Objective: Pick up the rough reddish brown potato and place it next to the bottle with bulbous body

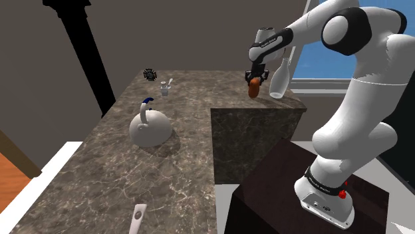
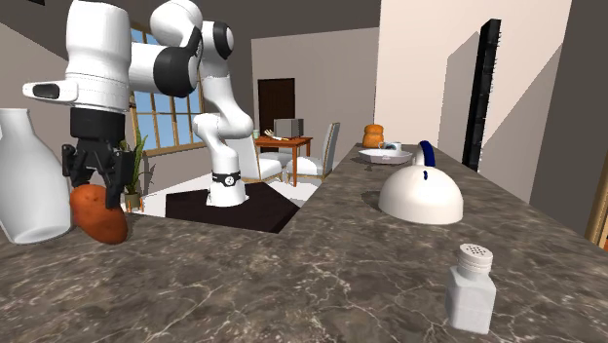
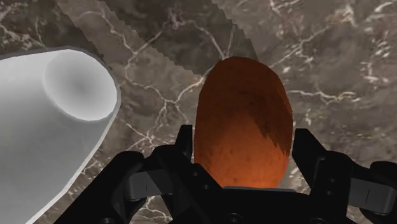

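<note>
Looking first at the shoulder view, I see the gripper [image 1: 255,81] clamped on the reddish brown potato [image 1: 254,89], near the far corner of the marble counter [image 1: 166,173] at this view's right, just beside the white bottle [image 1: 280,78] with the wide body and thin neck. A white domed kettle [image 1: 149,127] and a small shaker [image 1: 164,88] stand well apart, toward the middle and the far edge. In the second exterior view the potato [image 2: 99,216] hangs lengthwise under the gripper [image 2: 97,193], its lower end very close to the counter or touching it; I cannot tell which. The bottle [image 2: 24,180] is just beside it, and I see no clear gap between them from this side. In the wrist view the two black fingers [image 3: 184,145] press on both sides of the potato's upper end, so the hold is narrow and firm, and the base of the bottle [image 3: 76,86] is close to one side. I judge the potato to be stiff, of moderate weight and not fragile, and its rough skin should keep it from slipping; taking it across the short width, as here, seems right. The tall bottle probably tips easily, so I think the release must avoid pushing against it.
</note>
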Action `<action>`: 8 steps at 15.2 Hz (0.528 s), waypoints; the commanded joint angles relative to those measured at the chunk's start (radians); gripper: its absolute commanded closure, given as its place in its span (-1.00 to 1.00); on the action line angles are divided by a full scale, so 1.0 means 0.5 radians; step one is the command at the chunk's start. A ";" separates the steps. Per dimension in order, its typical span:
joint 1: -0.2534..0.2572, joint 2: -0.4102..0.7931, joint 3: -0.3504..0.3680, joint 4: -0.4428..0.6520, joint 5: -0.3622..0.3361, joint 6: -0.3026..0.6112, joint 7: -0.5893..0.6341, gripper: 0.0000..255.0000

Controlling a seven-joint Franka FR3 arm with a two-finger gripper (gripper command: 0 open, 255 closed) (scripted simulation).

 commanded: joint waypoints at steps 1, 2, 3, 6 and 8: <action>0.002 0.056 -0.003 -0.029 -0.008 0.010 0.009 1.00; 0.003 0.076 -0.005 -0.043 -0.014 0.043 0.015 1.00; 0.004 0.076 -0.006 -0.043 -0.014 0.043 0.015 1.00; 0.007 0.076 -0.009 -0.043 -0.012 0.043 0.015 1.00; 0.009 0.076 -0.011 -0.043 -0.012 0.043 0.014 1.00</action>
